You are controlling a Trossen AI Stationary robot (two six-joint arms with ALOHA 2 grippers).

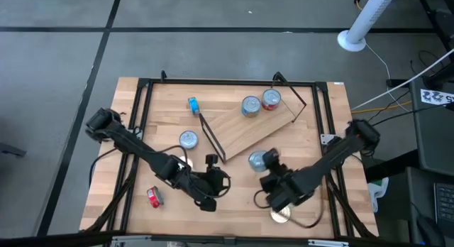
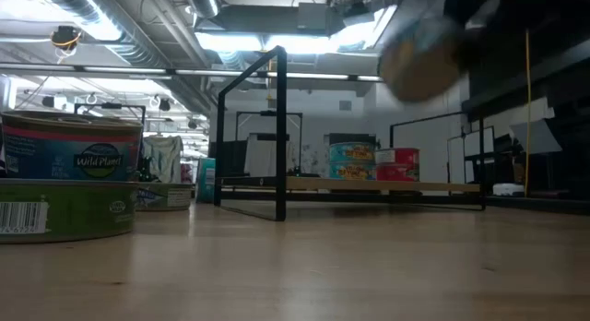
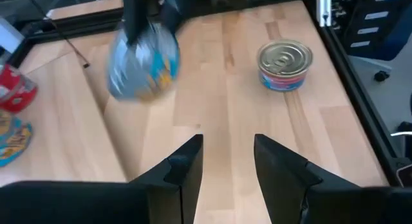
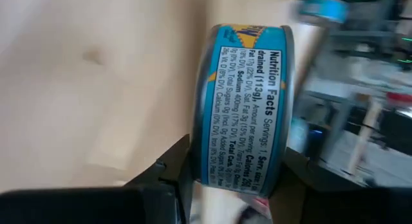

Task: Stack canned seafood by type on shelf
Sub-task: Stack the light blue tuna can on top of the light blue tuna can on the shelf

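Note:
My right gripper (image 4: 238, 179) is shut on a blue tin (image 4: 248, 102) of canned seafood and holds it up over the table near the shelf's near end (image 1: 257, 160). The low view shows it as a blur high up (image 2: 419, 61). The shelf (image 1: 248, 126) lies slantwise with its board raised above the table. Two stacks of two tins, one blue (image 1: 250, 106) and one red (image 1: 271, 99), stand on its far end. My left gripper (image 3: 225, 166) hovers open and empty left of the held tin (image 1: 225, 182). My right gripper pinches the blue tin between its two fingers (image 4: 170, 169), one on each flat end, at the tin's lower rim (image 4: 205, 161). The printed side wall faces the wrist camera. The fingers slant down from the table's right. The tin hangs clear of the table.
Loose tins lie on the table: a silver-lidded one (image 1: 188, 139), a blue one at the far left (image 1: 193, 103), a red one at the near left (image 1: 154, 197) and one at the near right (image 1: 281, 215). Two stacked tins (image 2: 69, 173) stand close in the low view.

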